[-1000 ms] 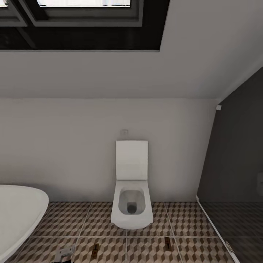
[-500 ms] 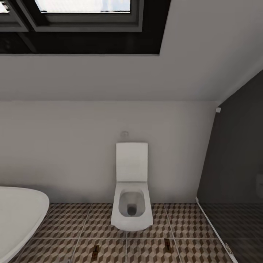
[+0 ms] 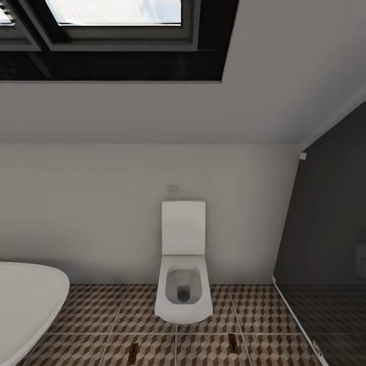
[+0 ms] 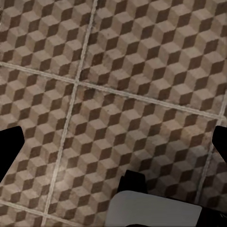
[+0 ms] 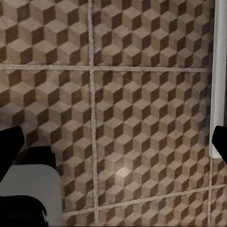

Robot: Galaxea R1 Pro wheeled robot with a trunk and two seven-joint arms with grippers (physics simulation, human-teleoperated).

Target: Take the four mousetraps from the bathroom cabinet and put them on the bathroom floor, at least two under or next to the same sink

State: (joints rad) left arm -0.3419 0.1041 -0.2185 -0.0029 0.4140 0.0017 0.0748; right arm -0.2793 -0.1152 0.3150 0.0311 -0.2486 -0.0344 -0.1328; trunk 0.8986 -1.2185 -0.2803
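The head camera looks across the bathroom floor (image 3: 91,310), square tiles printed with little brown, beige and white cubes and split by pale grout lines. Two mousetraps lie flat on it in front of the toilet (image 3: 183,297): one small brown wooden rectangle (image 3: 134,349) at the near left, the other (image 3: 233,341) at the near right, well apart, each on its own tile. The toilet is glossy white, a squared bowl with its lid standing upright against the plain wall. At the left edge curves the smooth white rim of the bathtub (image 3: 30,300). To the right, a dark glass shower screen (image 3: 330,244). Overhead, a black-framed skylight (image 3: 112,30) sits in the sloped ceiling.

In the left wrist view, the left gripper (image 4: 113,142) hangs over bare tile, dark fingertips spread wide apart, nothing between them. The right gripper (image 5: 113,139) is likewise spread and empty above the tiles, beside a white strip (image 5: 217,80).
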